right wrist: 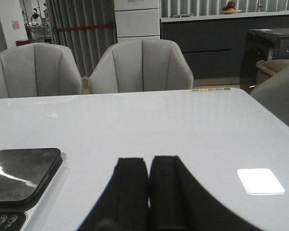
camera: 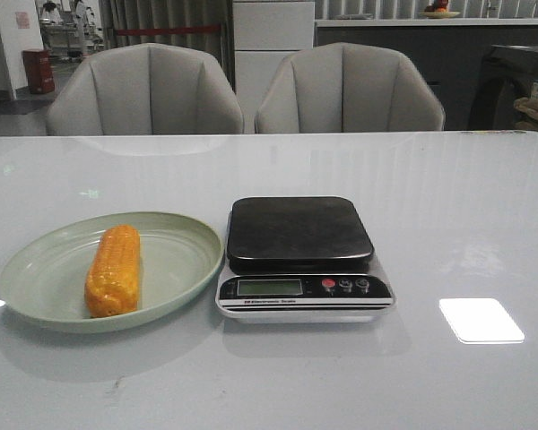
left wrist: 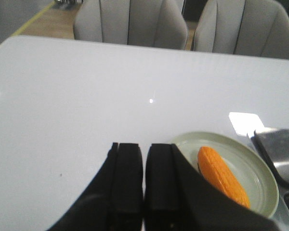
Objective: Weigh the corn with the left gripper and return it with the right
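The corn is a short orange-yellow cob lying in a pale green plate on the left of the white table. It also shows in the left wrist view. A kitchen scale with a black platform and nothing on it stands just right of the plate; its corner shows in the right wrist view. My left gripper is slightly open and empty, above the table beside the plate's near-left rim. My right gripper is slightly open and empty, right of the scale. Neither gripper shows in the front view.
Two grey chairs stand behind the table's far edge. A bright light reflection lies on the table right of the scale. The scale's display and buttons face the front.
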You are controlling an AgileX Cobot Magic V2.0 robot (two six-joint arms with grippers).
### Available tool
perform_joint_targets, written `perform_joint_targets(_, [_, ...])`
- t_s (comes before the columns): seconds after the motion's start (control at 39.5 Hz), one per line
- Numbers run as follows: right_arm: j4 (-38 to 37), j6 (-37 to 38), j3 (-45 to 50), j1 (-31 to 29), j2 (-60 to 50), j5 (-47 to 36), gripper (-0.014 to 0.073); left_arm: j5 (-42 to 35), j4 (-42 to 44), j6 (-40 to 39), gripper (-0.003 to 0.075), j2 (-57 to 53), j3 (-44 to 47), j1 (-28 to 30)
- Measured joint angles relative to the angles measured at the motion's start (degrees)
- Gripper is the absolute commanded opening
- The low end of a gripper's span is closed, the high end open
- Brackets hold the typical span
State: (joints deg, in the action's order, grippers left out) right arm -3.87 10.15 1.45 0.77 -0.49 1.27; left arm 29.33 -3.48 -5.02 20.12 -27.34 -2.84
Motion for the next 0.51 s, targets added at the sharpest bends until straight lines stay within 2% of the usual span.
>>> perform_joint_targets(0.38, [0.0, 0.0, 0.0, 0.0, 0.0, 0.0, 0.0156, -1.5, -0.5, 0.0, 0.0119, 1.7, 4.2, -5.1])
perform_joint_targets(0.43, [0.0, 0.0, 0.0, 0.0, 0.0, 0.0, 0.0156, -1.7, -0.5, 0.0, 0.0137, 2.4, 4.2, -5.2])
perform_joint_targets(0.51, [0.0, 0.0, 0.0, 0.0, 0.0, 0.0, 0.0156, -1.9, -0.5, 0.0, 0.0209, 3.7, 4.2, -5.2])
